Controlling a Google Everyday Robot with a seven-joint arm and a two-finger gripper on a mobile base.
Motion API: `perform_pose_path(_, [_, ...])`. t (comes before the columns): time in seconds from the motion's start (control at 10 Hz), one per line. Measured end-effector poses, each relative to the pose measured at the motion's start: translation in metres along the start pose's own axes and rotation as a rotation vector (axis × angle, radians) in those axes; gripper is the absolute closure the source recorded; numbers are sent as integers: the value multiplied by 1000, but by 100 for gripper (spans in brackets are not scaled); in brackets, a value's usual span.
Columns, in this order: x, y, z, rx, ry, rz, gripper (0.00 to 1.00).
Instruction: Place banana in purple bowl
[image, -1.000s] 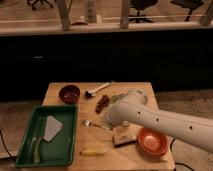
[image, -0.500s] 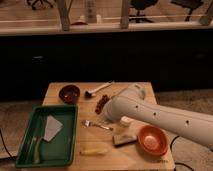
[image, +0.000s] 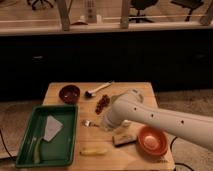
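Observation:
The banana (image: 94, 150) is a short pale yellow piece lying flat near the front edge of the wooden table (image: 60, 89). The purple bowl (image: 69, 93) stands at the table's back left, dark maroon, with nothing visible inside. My white arm reaches in from the right across the table's middle. My gripper (image: 106, 123) is at its end, above the table centre, just right of the fork (image: 90, 122). It is above and behind the banana and well right of the purple bowl. It holds nothing that I can see.
A green tray (image: 25, 150) at the front left holds a pale sheet and a thin greenish stick. An orange bowl (image: 152, 141) stands at the front right, with a brown block (image: 123, 139) beside it. Red grapes (image: 102, 104) and a white-handled utensil (image: 97, 90) lie behind.
The arm's end has moved slightly down toward the table. The banana, bowls and tray have not moved.

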Motion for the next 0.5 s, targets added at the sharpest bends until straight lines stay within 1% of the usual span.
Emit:
perform_pose_path(0.1, [4, 6, 13, -28, 12, -11, 20])
perform_pose_path(0.4, [10, 21, 33, -78, 42, -33, 20])
perform_pose_path(0.5, [9, 24, 37, -89, 46, -42, 20])
